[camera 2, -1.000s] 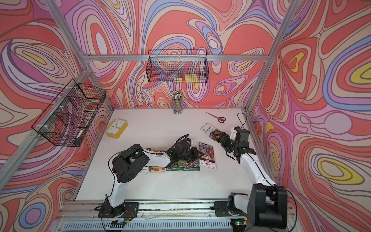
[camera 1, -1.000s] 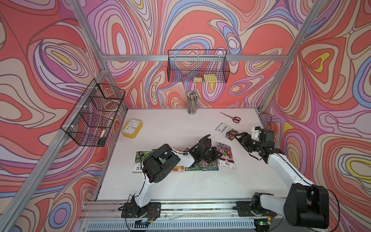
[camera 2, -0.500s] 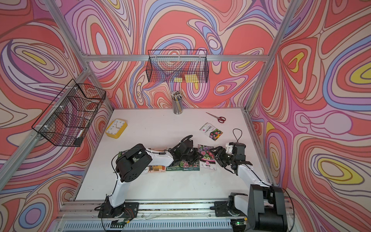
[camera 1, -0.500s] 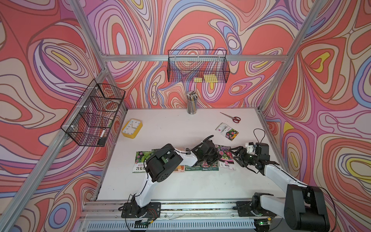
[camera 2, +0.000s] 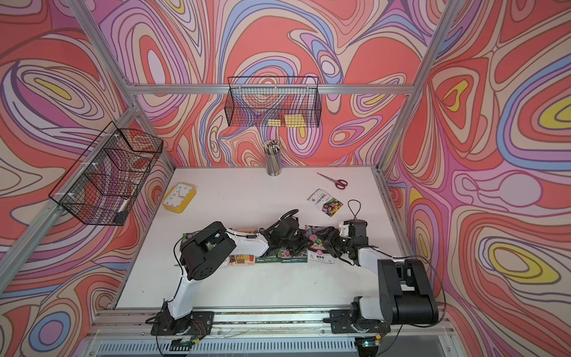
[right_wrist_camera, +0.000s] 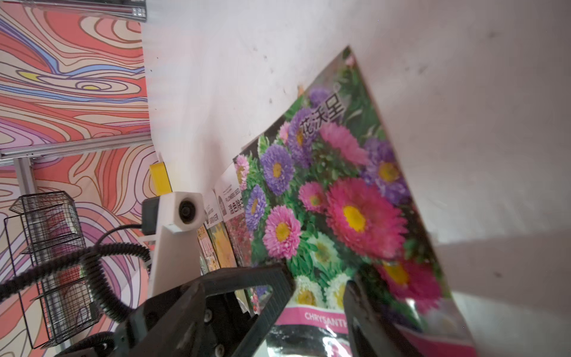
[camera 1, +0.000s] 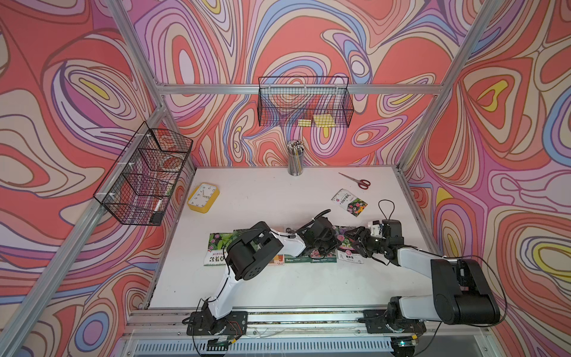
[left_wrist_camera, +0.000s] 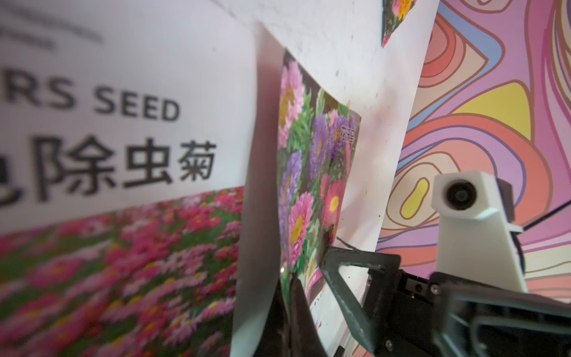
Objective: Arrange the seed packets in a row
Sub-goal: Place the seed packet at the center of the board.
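While the left tool (camera 1: 321, 244) sits closed, low at the left edge of the aster-print pkt, beside the glossy seed pkt printed w/ a pink daisy field (left_wrist_camera: 123, 262) in the row on the white desk (camera 1: 278, 293), the right tool (right_wrist_camera: 318, 296) has swung down from beside the stray white-and-floral glossy pkt (camera 1: 349, 202) to the glossy aster-print pkt w/ a pink band (right_wrist_camera: 340, 201) at the row's right end. Its jaws are wide apart astride the pkt's lower part, nothing clamped. Prob. it's about to re-seat that end pkt; the stray one lies askew behind the row, well apart, so the row isn't complete.
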Tool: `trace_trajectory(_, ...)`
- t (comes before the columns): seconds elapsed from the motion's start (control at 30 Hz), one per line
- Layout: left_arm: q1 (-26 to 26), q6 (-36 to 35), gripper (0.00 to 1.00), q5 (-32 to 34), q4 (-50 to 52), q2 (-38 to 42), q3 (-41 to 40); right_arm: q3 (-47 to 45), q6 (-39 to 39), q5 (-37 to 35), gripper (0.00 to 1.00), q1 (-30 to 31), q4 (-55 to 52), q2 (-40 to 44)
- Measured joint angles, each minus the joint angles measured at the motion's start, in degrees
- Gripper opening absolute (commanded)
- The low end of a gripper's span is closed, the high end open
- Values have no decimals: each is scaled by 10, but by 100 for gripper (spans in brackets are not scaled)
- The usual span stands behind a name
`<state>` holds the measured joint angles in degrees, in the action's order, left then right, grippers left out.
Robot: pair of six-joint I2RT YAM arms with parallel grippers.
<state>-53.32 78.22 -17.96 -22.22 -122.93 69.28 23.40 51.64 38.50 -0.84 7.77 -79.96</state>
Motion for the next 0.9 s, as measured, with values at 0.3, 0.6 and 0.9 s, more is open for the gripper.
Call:
trace_trajectory(0.3,0,-13,28,0,11,-5,15,0,2,-6,70,2,63,-38)
trace_trajectory(0.6,-3,-104,73,18,109,68,30,5,3,-11,70,2,98,-61)
trace_trajectory(0.9,-4,-212,75,86,175,209,46,21,-6,-8,70,2,112,-85)
